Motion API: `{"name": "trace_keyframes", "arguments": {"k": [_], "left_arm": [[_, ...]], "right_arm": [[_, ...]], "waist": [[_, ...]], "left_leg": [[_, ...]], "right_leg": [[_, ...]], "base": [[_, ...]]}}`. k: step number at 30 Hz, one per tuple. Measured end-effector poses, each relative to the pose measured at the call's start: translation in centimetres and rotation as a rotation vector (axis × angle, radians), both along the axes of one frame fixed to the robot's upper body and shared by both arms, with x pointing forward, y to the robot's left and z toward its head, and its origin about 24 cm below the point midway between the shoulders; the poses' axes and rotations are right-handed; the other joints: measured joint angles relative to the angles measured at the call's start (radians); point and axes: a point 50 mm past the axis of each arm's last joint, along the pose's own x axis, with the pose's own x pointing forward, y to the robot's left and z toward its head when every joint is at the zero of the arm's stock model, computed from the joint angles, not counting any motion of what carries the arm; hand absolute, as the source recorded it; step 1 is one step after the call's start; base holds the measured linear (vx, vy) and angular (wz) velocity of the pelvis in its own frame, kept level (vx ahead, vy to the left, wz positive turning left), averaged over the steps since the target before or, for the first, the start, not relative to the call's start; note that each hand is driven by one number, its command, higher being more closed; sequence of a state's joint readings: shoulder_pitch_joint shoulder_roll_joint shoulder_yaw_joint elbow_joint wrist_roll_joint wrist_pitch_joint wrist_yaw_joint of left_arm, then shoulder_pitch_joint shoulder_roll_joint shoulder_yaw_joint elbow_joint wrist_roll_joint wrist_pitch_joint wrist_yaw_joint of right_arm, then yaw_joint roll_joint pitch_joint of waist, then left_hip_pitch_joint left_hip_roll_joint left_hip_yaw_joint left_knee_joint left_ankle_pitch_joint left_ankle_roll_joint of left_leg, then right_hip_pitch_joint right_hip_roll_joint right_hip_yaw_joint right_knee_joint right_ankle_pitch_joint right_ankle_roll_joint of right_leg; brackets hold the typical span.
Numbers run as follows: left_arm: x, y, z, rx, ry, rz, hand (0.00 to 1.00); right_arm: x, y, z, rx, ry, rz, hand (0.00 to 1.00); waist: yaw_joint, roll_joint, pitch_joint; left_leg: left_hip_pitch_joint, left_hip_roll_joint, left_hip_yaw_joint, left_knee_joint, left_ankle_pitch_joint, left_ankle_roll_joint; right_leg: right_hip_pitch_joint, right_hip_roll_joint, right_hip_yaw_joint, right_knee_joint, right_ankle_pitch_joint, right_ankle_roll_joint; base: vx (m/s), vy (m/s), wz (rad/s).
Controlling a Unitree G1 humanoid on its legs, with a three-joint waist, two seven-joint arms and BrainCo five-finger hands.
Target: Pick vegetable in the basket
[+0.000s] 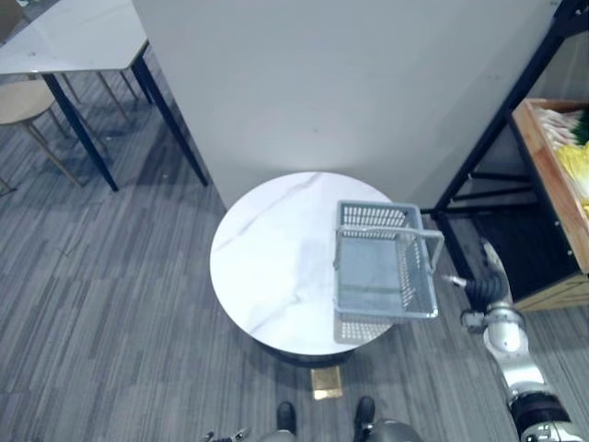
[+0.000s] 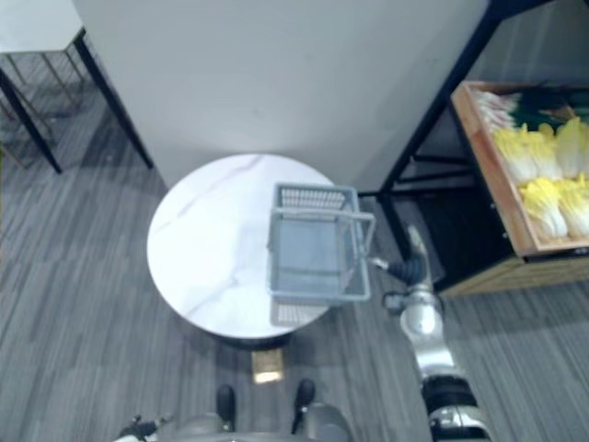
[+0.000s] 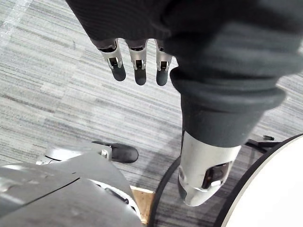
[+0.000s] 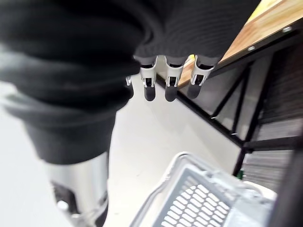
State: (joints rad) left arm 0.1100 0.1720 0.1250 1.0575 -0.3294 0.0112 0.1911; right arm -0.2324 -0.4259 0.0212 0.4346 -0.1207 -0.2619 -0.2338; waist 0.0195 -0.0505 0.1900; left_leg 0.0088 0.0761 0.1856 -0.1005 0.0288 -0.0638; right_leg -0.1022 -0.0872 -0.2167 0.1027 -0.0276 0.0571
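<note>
- Left wrist view: I see the left hand [image 3: 138, 66] hanging low over the grey striped carpet [image 3: 57, 90], fingers straight and holding nothing.
- The round white marble-topped table [image 1: 267, 258] sits in the middle.
- The grey plastic slotted basket [image 1: 373, 217] stands on the table's right edge, handle upright.
- The right hand [image 1: 490, 272] hovers just beside the basket's right side, fingers straight, nothing in it.
- The pale yellow leafy vegetables [image 2: 543, 175] lie in a wooden crate [image 2: 490, 175] on the black metal shelf [image 2: 428, 120], apart from the basket.
</note>
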Motion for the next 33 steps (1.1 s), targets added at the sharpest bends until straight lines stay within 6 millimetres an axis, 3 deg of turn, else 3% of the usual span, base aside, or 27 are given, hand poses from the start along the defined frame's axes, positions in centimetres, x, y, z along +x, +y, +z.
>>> {"name": "trace_keyframes", "arguments": {"k": [7,14,24,33], "left_arm": [[0.5,0.3,0.2,0.009,-0.015,-0.002,0.0],[1.1,0.4,0.4,0.011,-0.042,0.001,0.0],[0.6,0.1,0.2,0.008,-0.018,-0.004,0.0],[1.0,-0.1,0.3,0.006,-0.033,-0.027,0.0]], "right_arm": [[3.9,5.6,5.8,-0.202,-0.112,0.328,0.0],[5.4,8.3,7.8,-0.353,-0.128,0.422,0.0],[7.4,7.0,6.0,-0.546,0.049,0.35,0.0],[8.3,4.3,6.8,-0.658,0.068,0.24,0.0]], "waist": [[0.021,-0.014,0.023],[0.052,-0.028,0.053],[0.071,-0.033,0.079],[0.073,-0.034,0.099]], "left_leg": [[-0.008,0.001,-0.008,0.006,0.0,-0.001],[-0.032,-0.013,-0.036,0.005,0.007,0.01],[-0.061,-0.036,-0.064,-0.001,0.024,0.033],[-0.076,-0.05,-0.061,0.004,0.026,0.036]], "right_leg": [[0.0,0.005,0.01,-0.016,0.01,-0.006],[0.0,-0.007,0.004,-0.045,0.031,0.005],[-0.001,-0.022,-0.015,-0.069,0.042,0.019],[-0.007,-0.023,-0.007,-0.102,0.063,0.022]], "base": [[0.09,0.004,0.07],[-0.02,0.022,0.09],[-0.02,0.015,0.11],[0.03,0.009,-0.03]]}}
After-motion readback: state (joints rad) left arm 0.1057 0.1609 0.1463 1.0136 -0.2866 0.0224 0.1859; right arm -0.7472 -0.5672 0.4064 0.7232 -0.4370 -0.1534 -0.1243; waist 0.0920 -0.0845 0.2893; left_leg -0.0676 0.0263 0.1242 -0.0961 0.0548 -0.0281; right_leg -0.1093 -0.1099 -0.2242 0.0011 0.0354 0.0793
